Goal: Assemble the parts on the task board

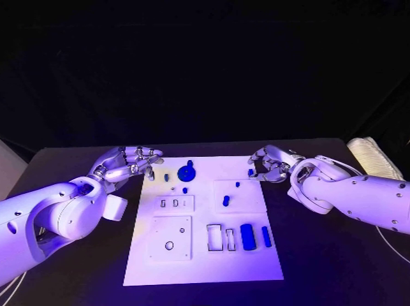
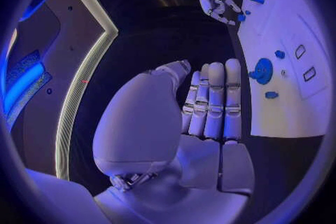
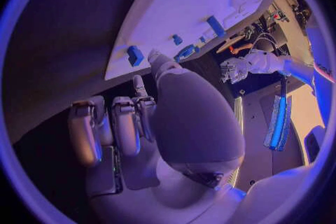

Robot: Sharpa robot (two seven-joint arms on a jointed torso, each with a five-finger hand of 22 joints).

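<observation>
Your white board (image 1: 205, 220) lies in the middle of the black table (image 1: 342, 255), with the blue parts spread over it. A gear-shaped piece (image 1: 187, 171) sits near the far edge, two small blue bits (image 1: 167, 176) lie close beside it, a short peg (image 1: 226, 201) lies near the middle, and a thick cylinder (image 1: 248, 236) with a thinner rod (image 1: 266, 236) beside it lies toward the near right. Rectangular and round cut-outs show in the board's raised panels.

Your left hand (image 1: 131, 162) hovers just off the board's far left corner, its fingers curled loosely in and holding nothing. Your right hand (image 1: 271, 164) sits at the far right edge, fingers bent inward; a small blue piece (image 1: 252, 172) shows at its fingertips, but you cannot tell from the head view whether it is pinched or merely lies under them.

To the right, well apart from the board, a pale ribbed pad (image 1: 375, 158) rests at the table's edge. Nothing lies between either hand and the board.

The left wrist view gives you that hand's fingers (image 2: 213, 103) straight and pressed side by side, with the gear (image 2: 263, 70) beyond them. The right wrist view shows the small blue piece (image 3: 135, 55) at the board's rim, just beyond the fingers and seemingly apart from them.
</observation>
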